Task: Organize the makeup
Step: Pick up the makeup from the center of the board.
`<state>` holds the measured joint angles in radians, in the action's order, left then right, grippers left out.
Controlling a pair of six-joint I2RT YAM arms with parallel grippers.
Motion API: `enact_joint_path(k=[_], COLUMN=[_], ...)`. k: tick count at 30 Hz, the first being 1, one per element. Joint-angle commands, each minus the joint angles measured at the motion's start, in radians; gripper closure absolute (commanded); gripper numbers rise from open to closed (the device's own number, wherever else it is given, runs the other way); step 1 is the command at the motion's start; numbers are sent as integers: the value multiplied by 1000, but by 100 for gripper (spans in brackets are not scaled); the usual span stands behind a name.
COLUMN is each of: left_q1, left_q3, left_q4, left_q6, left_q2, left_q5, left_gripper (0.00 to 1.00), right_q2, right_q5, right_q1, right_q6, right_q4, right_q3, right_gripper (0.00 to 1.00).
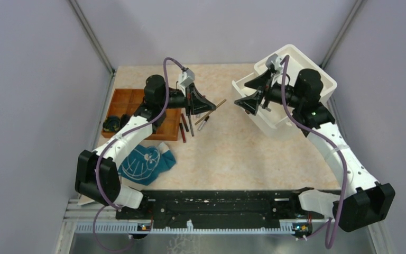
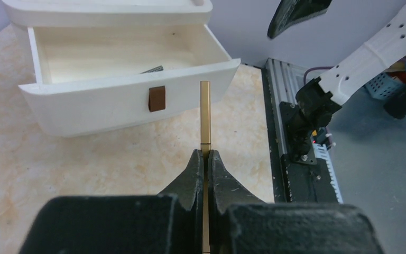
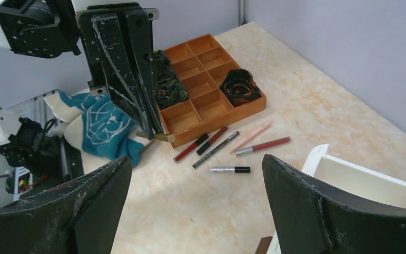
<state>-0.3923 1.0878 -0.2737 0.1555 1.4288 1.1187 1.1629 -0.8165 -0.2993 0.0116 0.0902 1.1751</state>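
My left gripper is shut on a slim gold pencil that sticks out past the fingertips toward the open white drawer. From above, this gripper hovers with the pencil over the table's middle. Several other makeup sticks lie beside the orange tray: a dark red tube, a grey-black pencil, a pink pencil, a red tube with a silver end, a silver-black tube. My right gripper stands wide open, holding nothing, by the drawer's front.
A teal patterned cloth lies at the near left. The orange tray holds dark bundles in two compartments. A grey item lies inside the drawer, which has a brown pull tab. Purple walls enclose the table.
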Motion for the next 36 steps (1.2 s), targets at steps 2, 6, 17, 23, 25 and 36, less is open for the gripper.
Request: enact_joint_path(k=[2,6,17,23,25,36], left_q1=[3,3,-29,-39,-40,-45], left_q3=[-27,-45,-107,-117,-118,-133], left_q4=[-365,-506,-671,-674,-673,-633], left_q6=[358,482,602,595,595,531], left_q2=[0,20,35,38,41,38], left_q5=[36,20,-16,-23,-25,-27], left_gripper=[100,100,100,100,100,79], right_q2=[16,38,109,128,129,107], right_q5=[-86,-138,-194,-203,-204,-152], right_q1=[-9,-13,-80,-98,-98,-91], right_q6=[171,256,389,400,398,300], right_q4=[-238,-330,-493,-502,-500,-372], right_q3=[-51,-88,-112,-107,-106,-57], right_gripper=[8,11,26,47,54,100])
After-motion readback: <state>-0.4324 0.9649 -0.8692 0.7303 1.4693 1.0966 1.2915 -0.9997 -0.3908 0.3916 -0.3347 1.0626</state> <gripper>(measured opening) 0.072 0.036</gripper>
